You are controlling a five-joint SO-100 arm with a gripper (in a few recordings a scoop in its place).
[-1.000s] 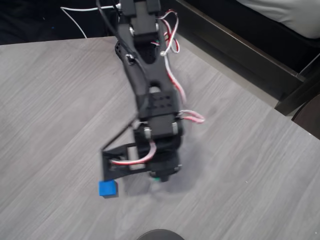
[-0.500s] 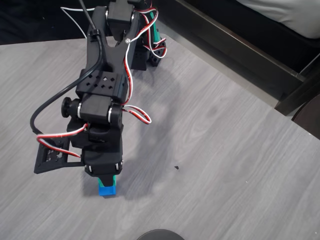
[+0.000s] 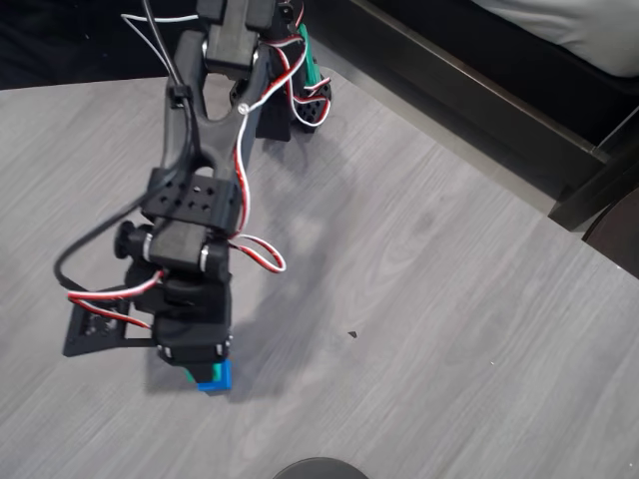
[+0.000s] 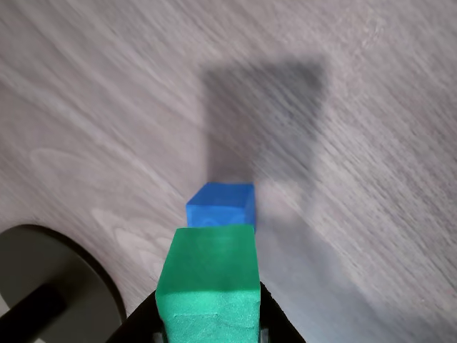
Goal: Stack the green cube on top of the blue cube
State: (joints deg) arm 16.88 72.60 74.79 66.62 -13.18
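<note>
Our end effector [image 4: 208, 330] grips the small matte teal-green cube [image 4: 208, 275], held just short of the small bright blue cube [image 4: 221, 205] on the grey wood-grain surface [image 4: 107, 107]. Pickup done; placement and release remain.

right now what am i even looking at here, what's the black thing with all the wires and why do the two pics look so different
The black thing is a small robot arm standing on a grey wood-grain table. One picture comes from a camera looking down from above. The other comes from a camera riding on the arm's wrist, so it looks along the gripper. That gripper is a two-finger clamp, shut on a green cube. A blue cube sits on the table just beyond it, and the green one is meant to go on top. The dark round object is something I cannot identify.
</note>
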